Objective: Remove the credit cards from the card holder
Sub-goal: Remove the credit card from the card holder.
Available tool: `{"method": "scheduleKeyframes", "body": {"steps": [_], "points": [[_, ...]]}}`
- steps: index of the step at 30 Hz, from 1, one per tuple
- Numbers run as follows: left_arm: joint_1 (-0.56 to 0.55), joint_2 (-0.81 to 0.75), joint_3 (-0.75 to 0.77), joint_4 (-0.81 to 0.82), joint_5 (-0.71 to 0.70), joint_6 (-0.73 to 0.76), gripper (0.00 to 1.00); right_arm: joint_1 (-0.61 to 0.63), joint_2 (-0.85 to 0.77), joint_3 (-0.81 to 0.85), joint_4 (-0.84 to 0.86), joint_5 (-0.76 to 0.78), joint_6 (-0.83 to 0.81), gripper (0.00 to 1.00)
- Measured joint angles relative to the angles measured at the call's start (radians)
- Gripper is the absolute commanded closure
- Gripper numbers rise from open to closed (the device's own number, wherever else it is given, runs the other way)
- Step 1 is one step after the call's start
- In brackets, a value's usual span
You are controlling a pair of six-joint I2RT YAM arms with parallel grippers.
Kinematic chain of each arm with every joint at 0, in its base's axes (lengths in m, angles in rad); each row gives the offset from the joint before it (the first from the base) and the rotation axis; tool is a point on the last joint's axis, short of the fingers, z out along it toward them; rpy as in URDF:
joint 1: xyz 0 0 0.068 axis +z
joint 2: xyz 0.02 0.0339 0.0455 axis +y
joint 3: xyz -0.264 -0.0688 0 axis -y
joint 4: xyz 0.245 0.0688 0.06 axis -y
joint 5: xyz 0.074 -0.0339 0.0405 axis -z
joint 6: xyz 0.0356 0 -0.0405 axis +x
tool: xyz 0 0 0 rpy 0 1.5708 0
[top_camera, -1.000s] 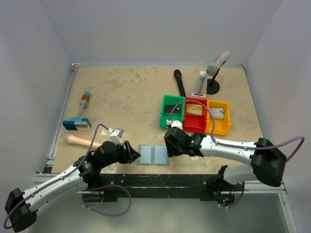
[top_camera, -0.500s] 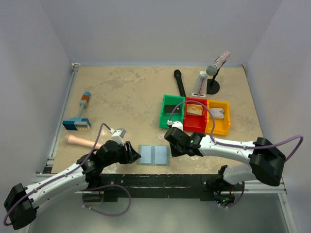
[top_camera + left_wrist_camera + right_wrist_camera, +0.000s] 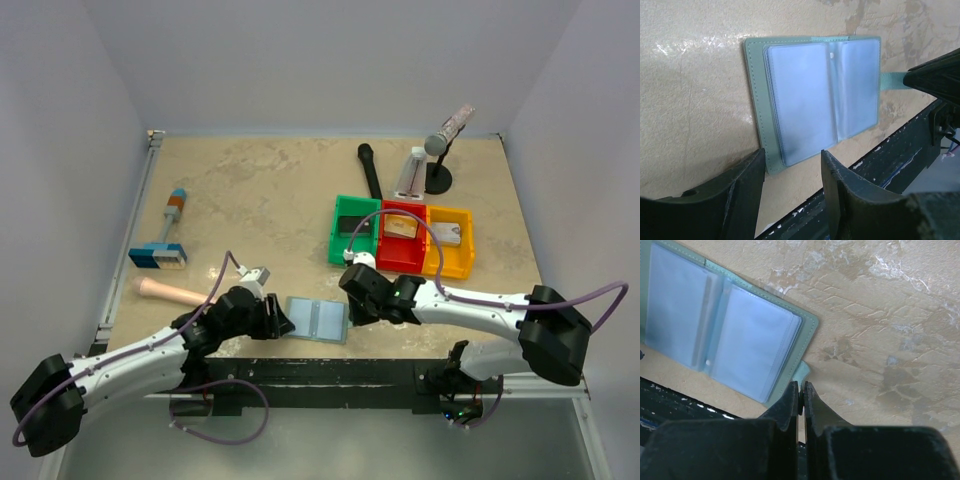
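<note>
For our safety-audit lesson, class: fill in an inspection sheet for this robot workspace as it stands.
Surface: tan mottled tabletop.
Job's things: card holder lies open near the front edge, sleeves look empty; dark card in green bin, tan-orange card in red bin, pale card in yellow bin.
Clutter: blue-and-orange block tool, pinkish rod, black stick, small stand.
Claws: left claw open beside the holder's left edge; right claw shut on its tab.
Cables: purple cables, one looped along each arm.
Surroundings: plain grey walls.
</note>
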Motion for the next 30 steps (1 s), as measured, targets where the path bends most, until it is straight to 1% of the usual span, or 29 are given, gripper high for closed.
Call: {"method": "scheduleKeyframes", "body": {"steps": [6, 12, 22, 25, 30], "points": [[-0.005, 0.042, 0.002, 0.037, 0.002, 0.009, 0.48, 0.001, 0.000, -0.002, 0.000, -0.003, 0.005, 1.00], [-0.005, 0.046, 0.007, 0.060, 0.005, 0.017, 0.48, 0.001, 0.000, -0.002, 0.000, -0.003, 0.005, 1.00], [-0.006, -0.084, 0.014, 0.024, -0.041, 0.017, 0.48, 0.001, 0.000, -0.002, 0.000, -0.003, 0.006, 1.00], [-0.006, -0.055, 0.018, 0.032, -0.043, 0.017, 0.48, 0.001, 0.000, -0.002, 0.000, -0.003, 0.006, 1.00], [-0.018, 0.048, 0.020, 0.069, -0.025, 0.017, 0.48, 0.001, 0.000, -0.002, 0.001, -0.005, 0.006, 1.00]]}}
